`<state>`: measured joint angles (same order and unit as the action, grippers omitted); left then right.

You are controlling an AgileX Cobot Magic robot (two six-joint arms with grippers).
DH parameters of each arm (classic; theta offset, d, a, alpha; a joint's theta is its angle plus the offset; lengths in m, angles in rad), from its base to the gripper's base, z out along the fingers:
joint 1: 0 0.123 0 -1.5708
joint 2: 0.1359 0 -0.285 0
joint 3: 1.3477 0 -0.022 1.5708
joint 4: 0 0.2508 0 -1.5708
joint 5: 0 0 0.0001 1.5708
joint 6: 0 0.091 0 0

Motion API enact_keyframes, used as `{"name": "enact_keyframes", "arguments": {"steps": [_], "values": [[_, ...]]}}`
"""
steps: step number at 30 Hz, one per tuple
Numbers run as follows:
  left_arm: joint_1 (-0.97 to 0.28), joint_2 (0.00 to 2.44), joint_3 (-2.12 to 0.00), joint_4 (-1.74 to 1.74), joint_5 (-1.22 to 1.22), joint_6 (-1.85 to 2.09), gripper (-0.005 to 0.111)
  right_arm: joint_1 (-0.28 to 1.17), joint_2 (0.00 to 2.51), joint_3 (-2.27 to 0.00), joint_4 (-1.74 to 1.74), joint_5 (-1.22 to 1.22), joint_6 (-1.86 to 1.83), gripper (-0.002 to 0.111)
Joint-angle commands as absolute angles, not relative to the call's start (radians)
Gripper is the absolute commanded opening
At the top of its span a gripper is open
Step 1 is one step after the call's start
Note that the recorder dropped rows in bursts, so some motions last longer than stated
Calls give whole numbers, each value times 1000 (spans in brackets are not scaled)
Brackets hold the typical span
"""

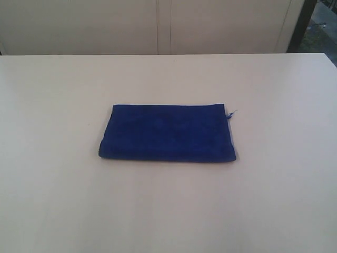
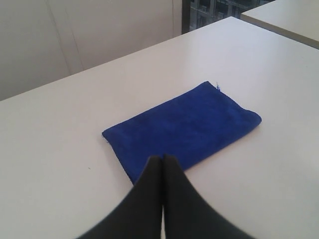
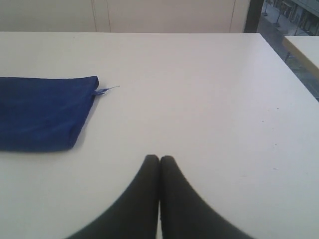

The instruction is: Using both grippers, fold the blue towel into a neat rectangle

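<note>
Towel (image 1: 168, 133) lies mid-table (image 1: 58, 190), already a flat rectangle. Left gripper (image 2: 162, 158) and right gripper (image 3: 159, 159) are both pinched closed, empty and off the cloth. Risk: another closed-jaw pass could drag the layers askew, and the thread (image 1: 230, 114) at the far-right corner may snag.

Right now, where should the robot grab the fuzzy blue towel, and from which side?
On the fuzzy blue towel, probably the right short edge, near the loose thread, coming down from above. It lies flat on the white table, so only thin edges can be pinched.
</note>
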<state>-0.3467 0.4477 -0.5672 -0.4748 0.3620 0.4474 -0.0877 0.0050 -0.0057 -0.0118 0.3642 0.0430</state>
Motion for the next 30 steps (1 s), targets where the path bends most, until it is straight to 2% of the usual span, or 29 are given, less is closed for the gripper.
{"name": "enact_keyframes", "arguments": {"steps": [1,5,9,14,24,30], "values": [[-350,434,-566,-481,368,448,0,-92,0,0,-23,351,49,0],[-329,398,-566,-481,368,448,0,-92,0,0,-23,351,49,0],[-192,326,-566,-481,368,448,0,-92,0,0,-23,351,49,0],[-115,232,-566,-481,368,448,0,-92,0,0,-23,351,49,0],[-102,47,-537,-458,370,452,0,-92,0,0,-23,351,49,0],[-102,0,-427,-455,372,452,0,-92,0,0,-23,351,49,0]]}}
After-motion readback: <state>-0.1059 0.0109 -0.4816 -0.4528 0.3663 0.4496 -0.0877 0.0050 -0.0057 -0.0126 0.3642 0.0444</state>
